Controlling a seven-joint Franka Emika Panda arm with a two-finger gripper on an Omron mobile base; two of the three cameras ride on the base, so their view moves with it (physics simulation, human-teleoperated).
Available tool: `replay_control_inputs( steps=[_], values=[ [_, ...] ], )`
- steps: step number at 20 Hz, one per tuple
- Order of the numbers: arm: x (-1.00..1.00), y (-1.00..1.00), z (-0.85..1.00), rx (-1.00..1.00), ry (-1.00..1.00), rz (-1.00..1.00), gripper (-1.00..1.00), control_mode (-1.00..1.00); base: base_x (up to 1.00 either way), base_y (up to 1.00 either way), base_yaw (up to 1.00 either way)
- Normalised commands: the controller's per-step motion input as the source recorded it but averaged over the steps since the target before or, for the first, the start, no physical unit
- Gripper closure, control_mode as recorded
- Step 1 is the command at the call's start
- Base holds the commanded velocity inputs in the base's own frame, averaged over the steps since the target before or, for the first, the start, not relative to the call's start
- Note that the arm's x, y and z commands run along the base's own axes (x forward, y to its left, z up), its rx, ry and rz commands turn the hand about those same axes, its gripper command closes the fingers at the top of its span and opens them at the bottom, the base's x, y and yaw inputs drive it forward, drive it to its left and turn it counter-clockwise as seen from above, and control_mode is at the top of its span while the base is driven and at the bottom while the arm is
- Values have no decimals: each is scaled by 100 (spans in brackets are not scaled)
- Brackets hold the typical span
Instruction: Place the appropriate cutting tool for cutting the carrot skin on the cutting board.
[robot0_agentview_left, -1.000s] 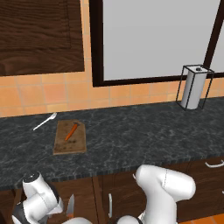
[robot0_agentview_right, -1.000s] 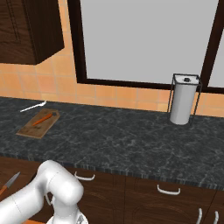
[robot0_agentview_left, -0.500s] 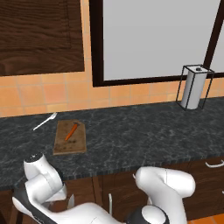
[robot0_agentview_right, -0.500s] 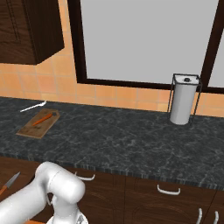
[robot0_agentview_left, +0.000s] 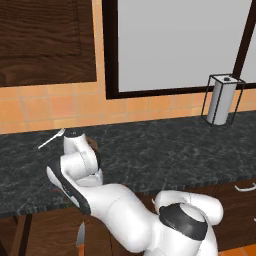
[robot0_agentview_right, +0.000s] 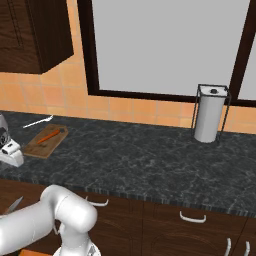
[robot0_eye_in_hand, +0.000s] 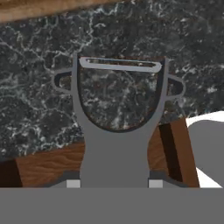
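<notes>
I see the peeler (robot0_eye_in_hand: 119, 131) clamped between my gripper (robot0_eye_in_hand: 113, 183) fingers, forked head out over the dark speckled counter (robot0_agentview_right: 150, 155). Right base view: cutting board (robot0_agentview_right: 46, 141) sits at the counter's left end with the carrot (robot0_agentview_right: 49, 135) on it, white fork (robot0_agentview_right: 38, 121) just behind, paper towel holder (robot0_agentview_right: 210, 113) well to the right. Orange tiled backsplash, big window, dark wood cabinets above and below

carrot (robot0_agentview_right: 48, 136) on the cutting board (robot0_agentview_right: 40, 147) at the counter's (robot0_agentview_right: 150, 160) left end — fork (robot0_agentview_right: 38, 121) just behind, paper-towel holder (robot0_agentview_right: 210, 114) far right
</notes>
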Motion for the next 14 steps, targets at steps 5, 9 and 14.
replay_control_inputs(
  steps=[5, 9, 14],
  values=[
    [95, -91, 6, -4, 0, -8, 100, -100, 0, 0, 0],
    [100, -29, 0, 0, 0, -3, 100, -100, 0, 0, 0],
    [81, 0, 0, 0, -2, 0, 100, -100, 0, 0, 0]
  ],
)
